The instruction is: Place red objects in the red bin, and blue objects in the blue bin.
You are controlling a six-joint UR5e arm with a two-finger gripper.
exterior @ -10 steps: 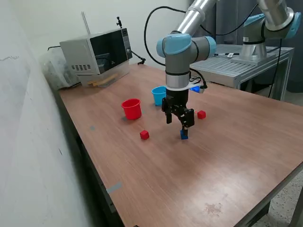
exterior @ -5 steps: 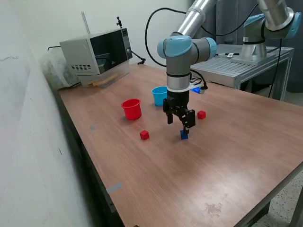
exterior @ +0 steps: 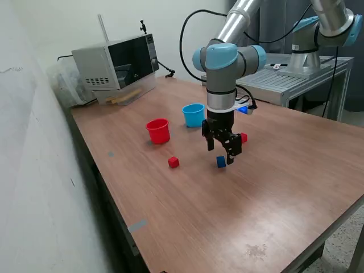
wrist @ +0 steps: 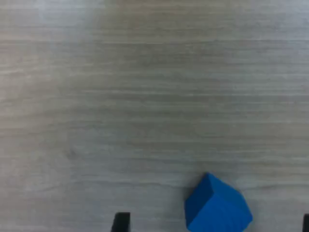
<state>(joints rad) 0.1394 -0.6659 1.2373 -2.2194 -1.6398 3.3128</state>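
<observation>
In the exterior view, the gripper (exterior: 223,153) is hanging just above the wooden table (exterior: 273,187) with its fingers apart and holding nothing, a dark blue cube (exterior: 220,162) is lying on the table just below and beside its fingertips, one red cube (exterior: 173,162) is sitting well off toward the exterior view's left, another red cube (exterior: 243,137) is peeking out behind the gripper, and the red cup (exterior: 158,131) and light blue cup (exterior: 193,115) are standing upright farther back, near each other. In the wrist view, the dark blue cube (wrist: 217,206) is resting on the wood grain between the two dark fingertips (wrist: 120,222) showing at the picture's edge, touching neither.
</observation>
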